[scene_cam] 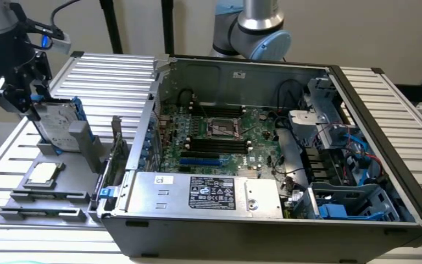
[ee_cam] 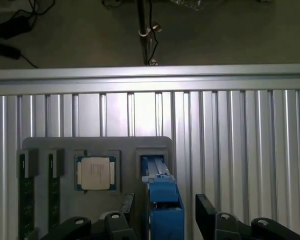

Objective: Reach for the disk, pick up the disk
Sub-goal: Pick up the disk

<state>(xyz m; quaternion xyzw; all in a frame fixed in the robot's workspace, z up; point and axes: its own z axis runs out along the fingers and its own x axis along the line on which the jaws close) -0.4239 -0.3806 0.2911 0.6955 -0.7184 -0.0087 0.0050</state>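
The gripper (ee_cam: 165, 201) hangs released, its fingers (ee_cam: 206, 212) spread wide to either side of the disk (ee_cam: 165, 222). There is a clear gap on each side in the wrist view, though from the exterior view I cannot tell for sure whether one pad brushes the casing. The disk stands on edge in a slot of the grey tray (ee_cam: 65, 146), with its blue rail (ee_cam: 162, 190) facing up between the fingers.

It looks like a stiff metal slab, probably weighty for its thickness, with smooth flat faces that could slip under a light squeeze. It likely takes knocks badly. The best hold seems to be across the two broad faces near the upper edge and centred, since the plastic rail may flex.

Just beside the disk in the same tray lies a square chip (ee_cam: 96, 173), with two memory sticks (ee_cam: 25, 192) past it. The tray rests on the slatted table (scene_cam: 108, 71) at the exterior view's left, and the open computer case (scene_cam: 270, 165) sits beyond it to the exterior view's right.
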